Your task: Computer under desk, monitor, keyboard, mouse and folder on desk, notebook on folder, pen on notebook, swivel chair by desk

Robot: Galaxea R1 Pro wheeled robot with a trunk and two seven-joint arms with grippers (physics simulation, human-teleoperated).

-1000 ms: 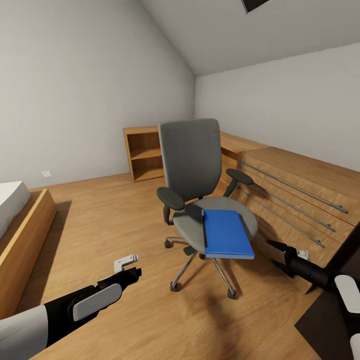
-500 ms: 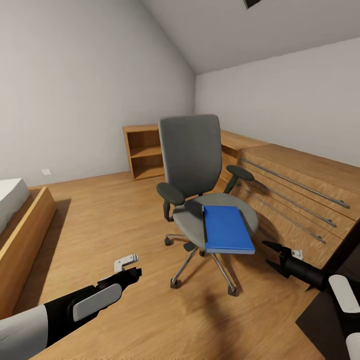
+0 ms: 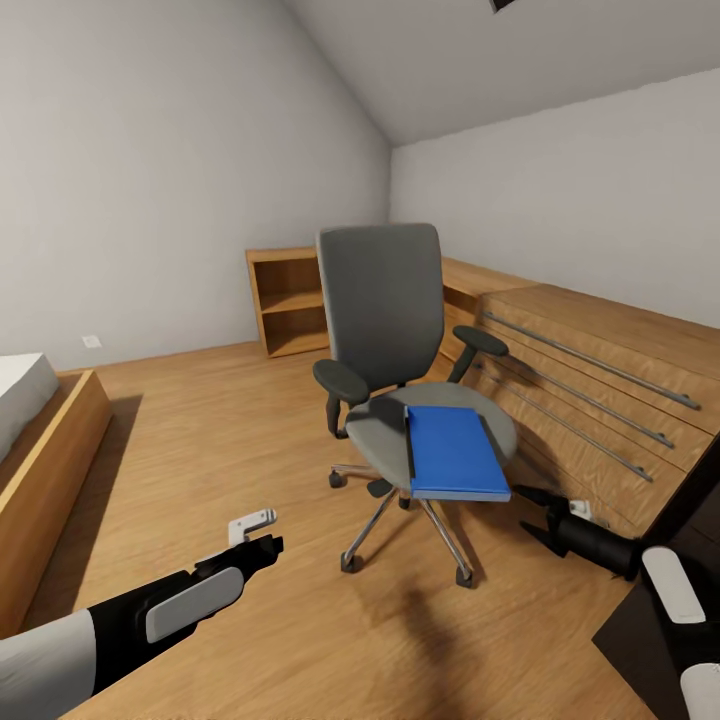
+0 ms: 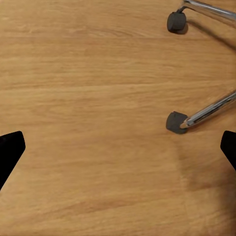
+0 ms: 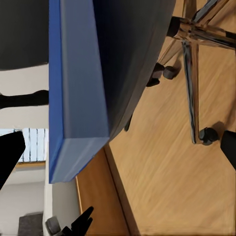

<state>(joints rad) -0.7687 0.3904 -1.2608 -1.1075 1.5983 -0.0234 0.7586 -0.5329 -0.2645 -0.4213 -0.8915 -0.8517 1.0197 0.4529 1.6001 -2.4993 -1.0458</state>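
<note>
Attic bedroom: sloped grey walls, low wooden bed (image 3: 45, 440).

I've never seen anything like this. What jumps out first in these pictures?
A grey padded swivel chair with a chrome star base stands mid-room on the light wooden floor, and a bright blue flat folder lies on its seat, jutting past the front edge. The robot's black right gripper points at that folder from close by with its fingers apart, while the left gripper hangs open over bare floor.

Sloped grey walls (image 3: 150, 150), wooden floor (image 3: 220, 440), shelf unit (image 3: 288, 305)
</note>
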